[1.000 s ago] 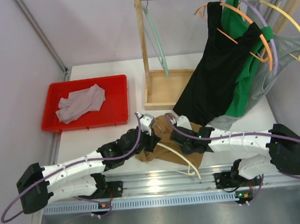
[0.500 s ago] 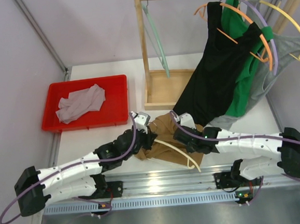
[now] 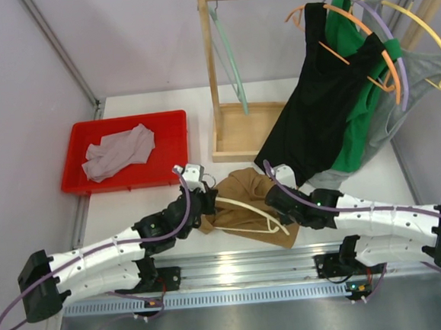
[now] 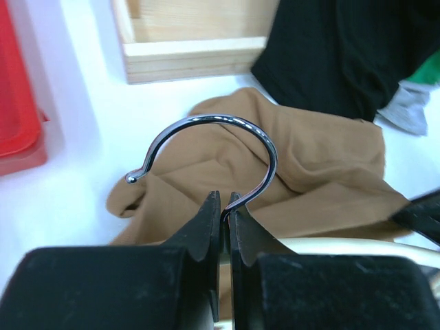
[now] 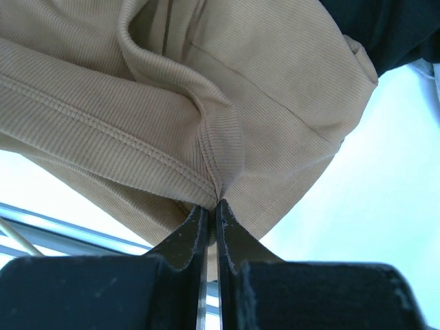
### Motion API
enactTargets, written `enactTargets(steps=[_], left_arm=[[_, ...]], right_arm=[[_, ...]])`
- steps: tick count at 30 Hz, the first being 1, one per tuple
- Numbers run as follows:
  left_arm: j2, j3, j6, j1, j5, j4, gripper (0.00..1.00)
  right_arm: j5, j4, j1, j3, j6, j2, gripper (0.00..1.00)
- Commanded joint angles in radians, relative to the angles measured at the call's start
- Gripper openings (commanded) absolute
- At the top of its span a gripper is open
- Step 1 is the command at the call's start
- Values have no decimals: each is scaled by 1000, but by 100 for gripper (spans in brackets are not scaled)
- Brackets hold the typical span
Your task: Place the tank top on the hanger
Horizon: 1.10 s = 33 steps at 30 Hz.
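Observation:
The tan tank top (image 3: 248, 201) lies bunched on the white table between my two arms; it also shows in the left wrist view (image 4: 323, 165) and the right wrist view (image 5: 227, 75). The cream hanger (image 3: 249, 212) lies across it, one arm partly under the fabric. My left gripper (image 3: 198, 191) is shut on the stem of the hanger's metal hook (image 4: 206, 137); the jaws (image 4: 223, 203) pinch the wire. My right gripper (image 3: 279, 195) is shut on a fold of the tank top, the fabric pinched at the tips (image 5: 213, 203).
A red tray (image 3: 126, 126) with a pale grey-lilac garment (image 3: 119, 151) stands at the back left. A wooden rack (image 3: 237, 133) at the back holds a pale green hanger (image 3: 229, 57) and black (image 3: 319, 104), green and grey tops on coloured hangers. A metal rail (image 3: 228, 267) runs along the near edge.
Both grippers have moved up, the left one also away from me and slightly left, carrying the hanger and the tank top with them. The fabric now bunches higher on the table.

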Motion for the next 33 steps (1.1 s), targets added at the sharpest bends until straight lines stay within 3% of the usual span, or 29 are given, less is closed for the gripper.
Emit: enactTargets(steps=[1,15,24,33], left_arm=[[-30,-9,-65,3,-182,21,0],[0,-6,-128,3,-322,5,0],[-27,-20,-192,1,-429,-85,0],[-151,-124,-66,3,-328,93,0]], right_arm=[[-5,-47,-9,-7,9,-41,0],[-46,-87,-23,9,1,-88,0],[-65,-118,-26,55,8,-90,0],[-80,-133,-57,91,-14,-42,0]])
